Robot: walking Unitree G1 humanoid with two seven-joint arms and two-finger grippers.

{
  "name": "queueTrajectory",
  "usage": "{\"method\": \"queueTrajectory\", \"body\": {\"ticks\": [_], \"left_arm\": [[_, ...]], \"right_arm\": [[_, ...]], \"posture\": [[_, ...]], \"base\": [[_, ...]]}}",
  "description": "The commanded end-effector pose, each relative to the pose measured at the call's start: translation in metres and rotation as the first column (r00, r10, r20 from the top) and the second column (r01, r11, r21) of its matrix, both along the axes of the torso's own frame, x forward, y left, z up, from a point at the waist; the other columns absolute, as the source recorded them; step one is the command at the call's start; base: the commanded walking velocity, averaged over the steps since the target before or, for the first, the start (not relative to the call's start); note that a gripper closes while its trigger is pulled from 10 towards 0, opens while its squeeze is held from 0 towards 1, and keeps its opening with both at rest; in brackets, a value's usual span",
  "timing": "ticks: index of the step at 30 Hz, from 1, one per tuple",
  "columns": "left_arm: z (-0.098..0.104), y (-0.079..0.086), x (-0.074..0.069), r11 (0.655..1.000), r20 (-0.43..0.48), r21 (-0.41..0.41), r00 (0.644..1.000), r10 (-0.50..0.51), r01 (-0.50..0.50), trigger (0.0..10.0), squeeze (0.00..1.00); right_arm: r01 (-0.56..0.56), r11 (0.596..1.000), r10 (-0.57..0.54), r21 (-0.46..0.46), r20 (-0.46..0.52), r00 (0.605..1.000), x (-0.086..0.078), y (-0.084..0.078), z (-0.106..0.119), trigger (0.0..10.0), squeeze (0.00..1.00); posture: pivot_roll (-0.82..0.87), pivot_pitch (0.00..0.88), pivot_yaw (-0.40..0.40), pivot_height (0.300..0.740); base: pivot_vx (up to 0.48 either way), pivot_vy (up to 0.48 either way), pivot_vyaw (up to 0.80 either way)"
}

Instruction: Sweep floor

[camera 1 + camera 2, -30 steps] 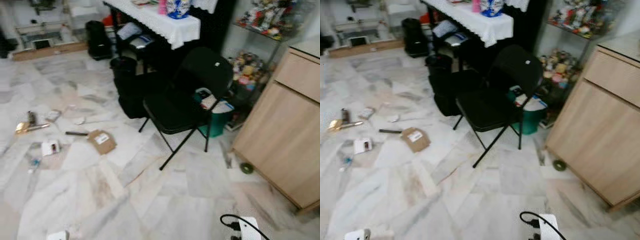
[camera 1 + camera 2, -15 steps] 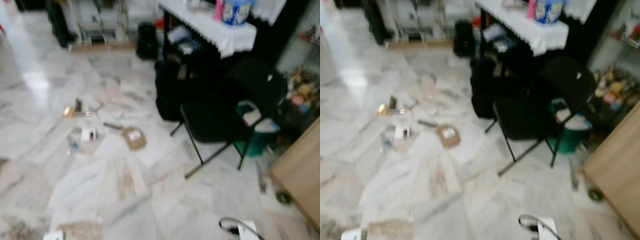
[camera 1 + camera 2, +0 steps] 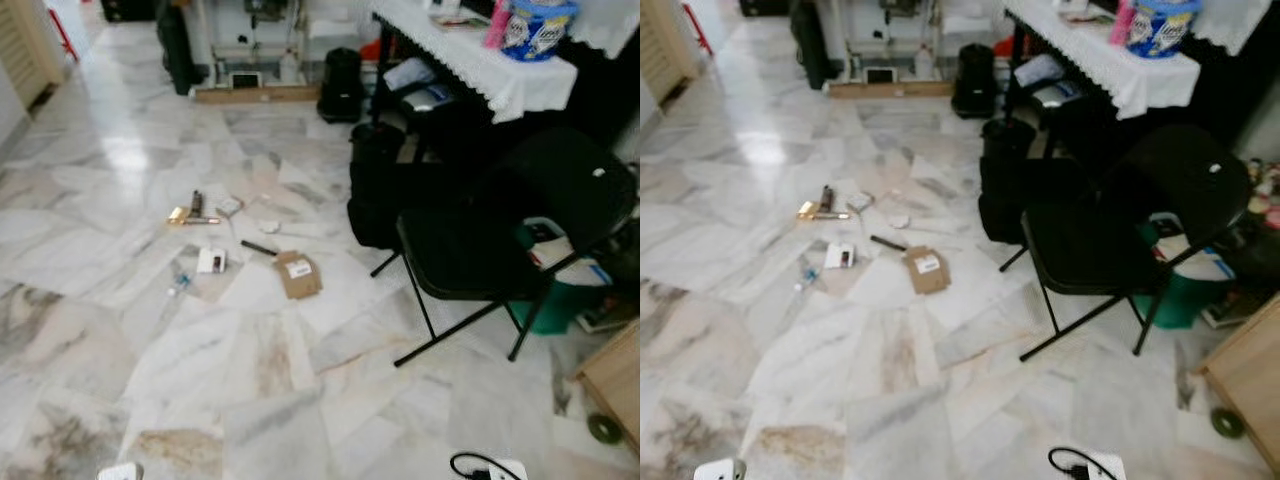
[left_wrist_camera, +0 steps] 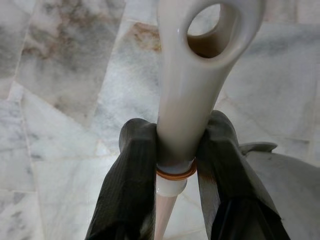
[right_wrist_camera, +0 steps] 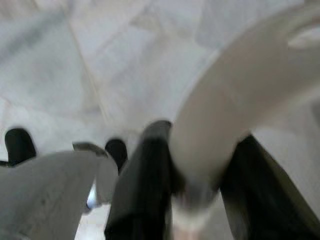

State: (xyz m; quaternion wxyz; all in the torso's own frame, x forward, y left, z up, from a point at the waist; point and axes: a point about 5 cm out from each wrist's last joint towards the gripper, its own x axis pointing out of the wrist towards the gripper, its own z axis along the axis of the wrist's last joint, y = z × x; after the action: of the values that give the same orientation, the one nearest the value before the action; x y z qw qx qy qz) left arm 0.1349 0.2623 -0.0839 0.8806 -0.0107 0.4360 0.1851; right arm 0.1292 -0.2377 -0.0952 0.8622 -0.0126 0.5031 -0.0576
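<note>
Litter (image 3: 240, 245) lies scattered ahead toward my left, nearer my left gripper (image 4: 175, 165), both grippers clamped on pale handles (image 4: 192, 85), right gripper (image 5: 195, 195) alike.

Even daylight fills the room, with white glare on the marble floor (image 3: 120, 152) near the top left. The head views are slightly soft; the right wrist view is heavily blurred, the left sharp.

Glossy veined marble floor (image 3: 120, 200), light glaring off it. Matt brown cardboard scrap (image 3: 298, 275) among litter. Black folding chair (image 3: 500, 240) on thin metal legs. White lace-edged tablecloth (image 3: 470, 60). Smooth, shiny cream plastic handle (image 4: 192, 90) between matt black fingers (image 4: 127, 190).
</note>
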Motion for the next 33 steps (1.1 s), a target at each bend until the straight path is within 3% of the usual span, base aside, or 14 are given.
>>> {"method": "queueTrajectory", "body": {"ticks": [1, 8, 14, 23, 28, 33], "left_arm": [[-0.004, -0.001, -0.009, 0.999, -0.017, -0.022, 0.999, 0.032, -0.032, 10.0, 0.00], [-0.004, 0.001, -0.010, 0.999, -0.018, -0.016, 0.999, 0.044, -0.044, 10.0, 0.00], [-0.004, 0.002, -0.012, 0.999, -0.020, -0.015, 0.999, 0.047, -0.047, 10.0, 0.00], [-0.004, 0.001, -0.013, 0.999, -0.028, -0.017, 0.999, 0.037, -0.038, 10.0, 0.00], [-0.004, 0.000, -0.012, 0.999, -0.027, -0.019, 0.999, 0.033, -0.034, 10.0, 0.00], [-0.005, -0.002, -0.011, 0.999, -0.030, -0.022, 0.999, 0.030, -0.031, 10.0, 0.00]], "right_arm": [[-0.018, 1.000, 0.018, 0.004, -0.012, 1.000, 0.005, 0.007, -0.001, 10.0, 0.00], [-0.072, 0.997, 0.073, 0.015, -0.014, 0.997, 0.014, 0.032, -0.003, 10.0, 0.00], [-0.086, 0.996, 0.087, 0.018, -0.025, 0.996, 0.009, 0.038, -0.006, 10.0, 0.00], [-0.055, 0.998, 0.056, 0.015, -0.046, 0.997, -0.011, 0.019, -0.008, 10.0, 0.00], [-0.045, 0.999, 0.046, 0.010, -0.028, 0.999, -0.006, 0.005, -0.003, 10.0, 0.00], [-0.063, 0.998, 0.063, -0.002, -0.008, 0.998, 0.006, 0.007, 0.000, 10.0, 0.00]], "posture": [[-0.08, 0.027, -0.067, 0.740], [-0.06, 0.027, -0.069, 0.740], [-0.05, 0.029, -0.073, 0.740], [-0.05, 0.029, -0.072, 0.740], [-0.05, 0.027, -0.073, 0.740], [-0.05, 0.025, -0.074, 0.740]], "base": [[0.000, 0.000, 0.00], [0.257, 0.000, 0.00], [0.262, 0.000, 0.43], [0.261, 0.000, 0.11], [0.262, 0.000, 0.00], [0.260, 0.000, 0.00]]}}
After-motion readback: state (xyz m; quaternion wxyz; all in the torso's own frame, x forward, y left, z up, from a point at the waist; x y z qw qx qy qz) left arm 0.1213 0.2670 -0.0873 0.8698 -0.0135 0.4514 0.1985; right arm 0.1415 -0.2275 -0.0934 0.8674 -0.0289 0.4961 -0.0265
